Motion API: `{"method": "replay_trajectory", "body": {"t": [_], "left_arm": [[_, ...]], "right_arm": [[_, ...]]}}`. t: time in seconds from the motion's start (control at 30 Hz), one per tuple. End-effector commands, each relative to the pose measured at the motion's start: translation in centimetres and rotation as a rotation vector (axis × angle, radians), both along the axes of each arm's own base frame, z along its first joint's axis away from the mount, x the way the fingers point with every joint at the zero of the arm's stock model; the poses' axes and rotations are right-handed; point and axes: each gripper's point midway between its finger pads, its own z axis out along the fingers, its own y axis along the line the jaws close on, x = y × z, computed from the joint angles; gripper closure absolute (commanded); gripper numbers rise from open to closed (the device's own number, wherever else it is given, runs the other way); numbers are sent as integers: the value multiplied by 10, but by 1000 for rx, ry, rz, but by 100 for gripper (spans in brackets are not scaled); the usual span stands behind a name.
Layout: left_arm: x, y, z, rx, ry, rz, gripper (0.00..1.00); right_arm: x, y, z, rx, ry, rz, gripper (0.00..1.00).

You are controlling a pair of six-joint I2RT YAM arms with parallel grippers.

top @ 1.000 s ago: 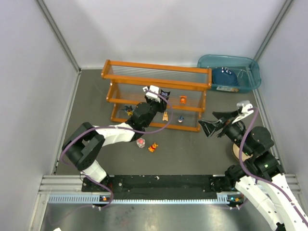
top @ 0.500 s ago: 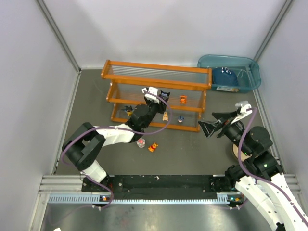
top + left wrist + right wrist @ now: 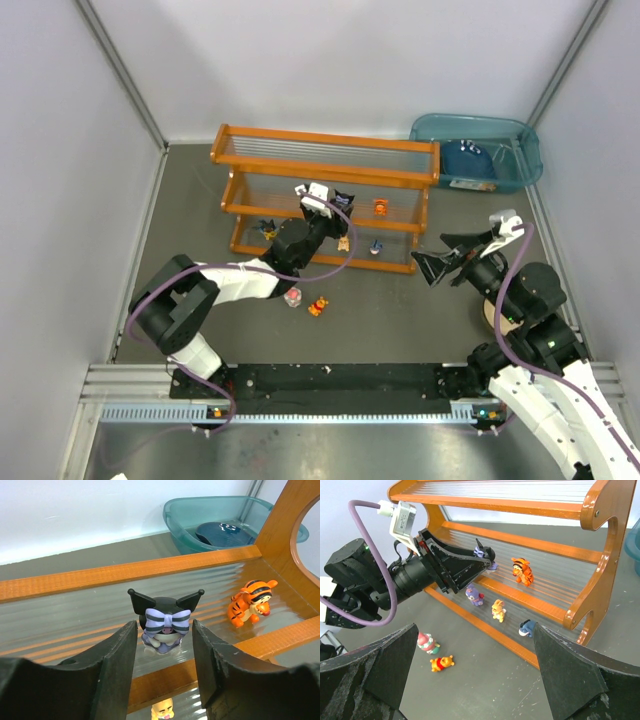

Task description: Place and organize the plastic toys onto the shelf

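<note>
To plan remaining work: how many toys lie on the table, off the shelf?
2: pink-white toy and yellow-orange toy, side by side before the shelf; left arm may hide more.

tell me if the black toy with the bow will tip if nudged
Probably stiff and light: the black toy looks like molded plastic. Its big head over a small base suggests it tips easily. The glossy ribbed shelf may let it slide.

My fingers [image 3: 114,666], matt black plastic; shelf [image 3: 100,575], glossy orange frame, ribbed clear panels; black-white figurine [image 3: 165,621], smooth glossy plastic; bin [image 3: 184,526], translucent teal plastic.
</note>
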Motion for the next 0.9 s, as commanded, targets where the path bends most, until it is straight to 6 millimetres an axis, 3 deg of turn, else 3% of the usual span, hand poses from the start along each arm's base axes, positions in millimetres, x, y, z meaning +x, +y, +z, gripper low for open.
{"method": "replay_trajectory", "body": {"t": [0.0,0.47,0.7,0.8,0.87], "left_arm": [[-4,3,25,-56,-44,-10,42],[-21,15,46,-86,-63,-24,34],[-53,46,57,-124,-52,-14,29],[-70,59,51,-111,-22,-23,26],[-80,64,36,-87,25,-38,23]], "right_arm": [[-1,0,7,3,-37,7,1],[-1,1,7,4,-36,9,1],[1,1,6,2,-28,8,1],[0,2,7,3,-31,12,1],[1,2,7,3,-29,9,1]]}}
